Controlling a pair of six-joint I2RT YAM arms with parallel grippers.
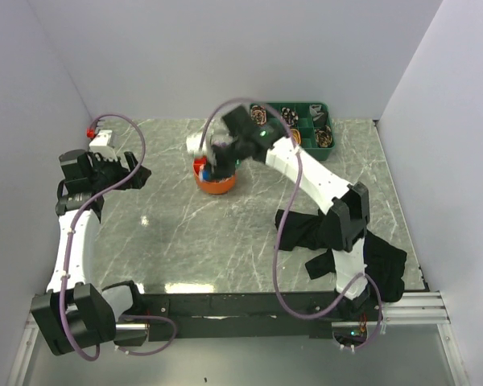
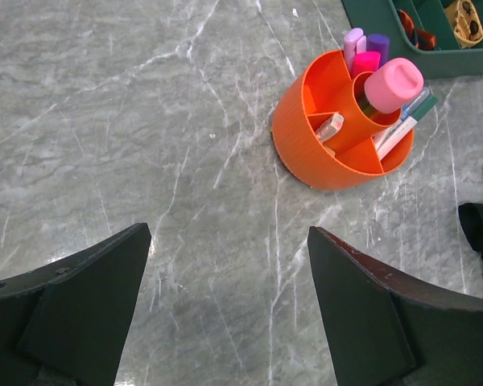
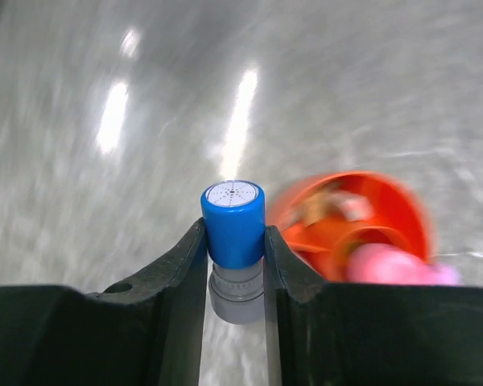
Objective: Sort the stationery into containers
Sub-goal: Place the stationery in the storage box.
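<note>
The round orange organiser (image 1: 216,182) stands at mid-table; it also shows in the left wrist view (image 2: 338,121) and blurred in the right wrist view (image 3: 354,225). It holds a pink tube-like case (image 2: 393,84) in its centre tube, pink and purple markers (image 2: 364,50), a small beige eraser (image 2: 330,127) and white pens (image 2: 402,129). My right gripper (image 3: 233,237) is shut on a blue-capped grey item (image 3: 234,233) and hangs just above the organiser's left side (image 1: 213,161). My left gripper (image 2: 225,289) is open and empty over bare table, well left of the organiser (image 1: 137,173).
A green tray (image 1: 306,125) of ribbon rolls stands at the back right, behind the organiser. A black cloth (image 1: 346,241) lies at the front right under the right arm. The marble table's front edge runs along the arm bases.
</note>
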